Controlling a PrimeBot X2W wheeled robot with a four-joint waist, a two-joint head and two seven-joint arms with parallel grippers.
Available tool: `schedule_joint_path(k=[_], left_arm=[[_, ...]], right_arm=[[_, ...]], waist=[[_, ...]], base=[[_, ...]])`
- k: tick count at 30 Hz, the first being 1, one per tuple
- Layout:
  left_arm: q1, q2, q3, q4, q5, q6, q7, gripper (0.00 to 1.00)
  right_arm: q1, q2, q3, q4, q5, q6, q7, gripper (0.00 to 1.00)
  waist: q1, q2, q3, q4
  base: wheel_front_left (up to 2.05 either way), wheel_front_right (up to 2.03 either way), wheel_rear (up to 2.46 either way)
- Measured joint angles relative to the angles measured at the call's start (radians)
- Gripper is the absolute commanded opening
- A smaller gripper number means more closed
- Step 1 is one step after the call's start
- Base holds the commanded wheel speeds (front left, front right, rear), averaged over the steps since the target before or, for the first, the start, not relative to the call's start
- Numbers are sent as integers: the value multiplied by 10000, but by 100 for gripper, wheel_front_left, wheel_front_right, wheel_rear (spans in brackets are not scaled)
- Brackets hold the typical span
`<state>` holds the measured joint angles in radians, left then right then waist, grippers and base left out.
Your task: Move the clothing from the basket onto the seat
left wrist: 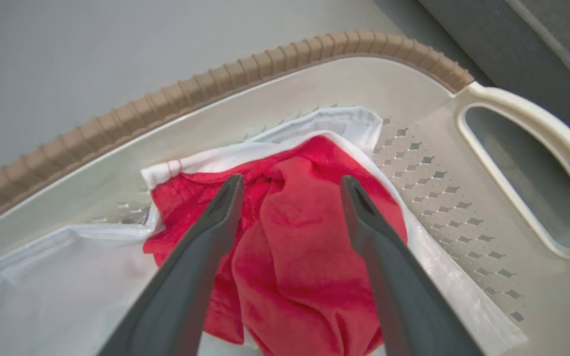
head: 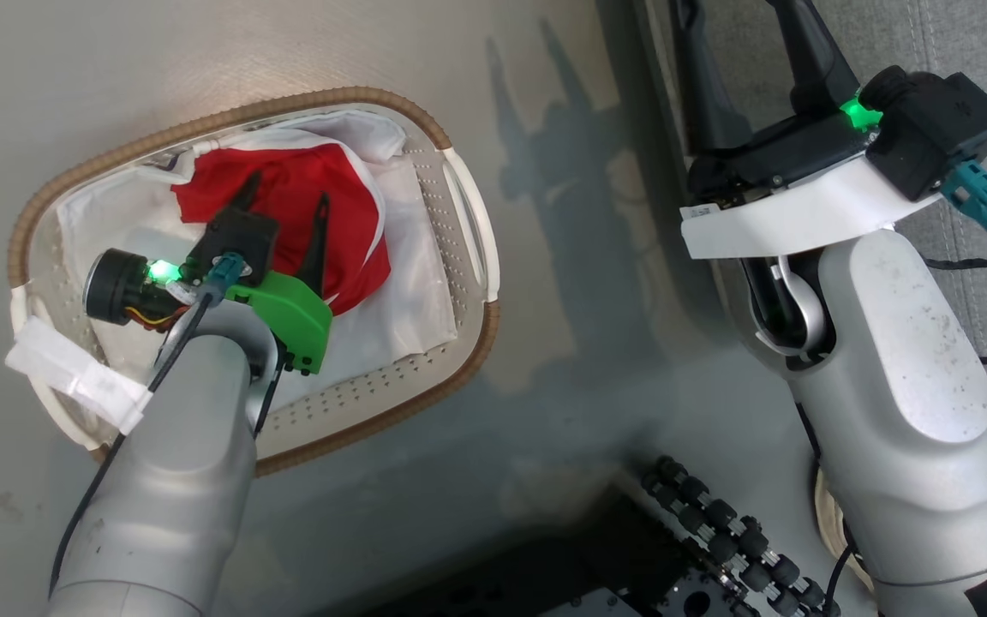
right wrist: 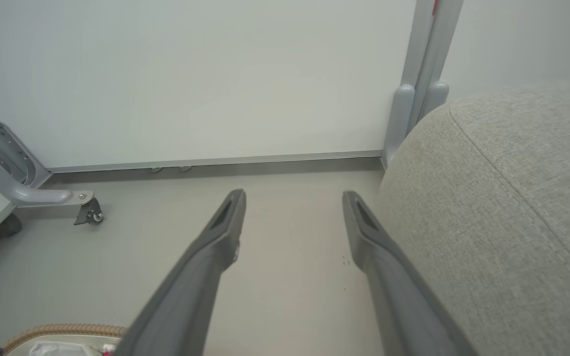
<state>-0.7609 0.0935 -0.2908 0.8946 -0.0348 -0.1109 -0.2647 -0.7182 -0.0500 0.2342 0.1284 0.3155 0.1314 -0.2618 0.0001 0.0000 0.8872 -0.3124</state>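
Pale grey left forearm: lower left of the head view, nearest the lens. It reaches into the oval white perforated plastic basket with brown woven rim, which stands on the grey floor. The left pincer is spread wide above the crumpled red fabric clothing with white trim. The clothing lies inside the basket, on the white cloth liner. The right pincer is at the upper right, well apart from the basket, at the edge of the large grey fabric-upholstered seat. Its fingers stand apart.

Left wrist view: the left pincer stands wide over the clothing, with red cloth showing between the two fingers. Whether the fingers touch the cloth cannot be told. The liner lies to the left of the clothing. The basket rim runs across the top, and a white handle sits at the right.

Right wrist view: the right pincer is wide and grips nothing, with the floor below it. The seat is just beside the right-hand finger. The basket shows at the lower left corner. A white wall panel stands beyond.
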Motion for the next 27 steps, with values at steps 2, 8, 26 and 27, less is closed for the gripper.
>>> schedule_joint_path(k=[2, 8, 26, 27], left_arm=[[-239, 19, 42, 541, -54, 0, 0, 100], [-828, 6, 213, 1912, -328, -2, 0, 100], [-2150, -201, -408, 3745, -596, -134, 828, 100], [-2187, -188, -481, 3764, -593, -136, 934, 93]], right_arm=[[-20, -2, 19, -56, 21, 0, 2, 100], [-52, -2, 23, -196, 113, 0, 0, 100], [-56, 4, 10, -311, 92, 0, 0, 100], [-63, 4, 27, -313, 88, 0, 0, 100]], waist=[[0, 0, 118, -106], [0, 0, 348, -342], [0, 0, 605, -341], [-1, 0, 604, -351]], base=[[0, 0, 0], [0, 0, 0], [0, 0, 0], [0, 0, 0]])
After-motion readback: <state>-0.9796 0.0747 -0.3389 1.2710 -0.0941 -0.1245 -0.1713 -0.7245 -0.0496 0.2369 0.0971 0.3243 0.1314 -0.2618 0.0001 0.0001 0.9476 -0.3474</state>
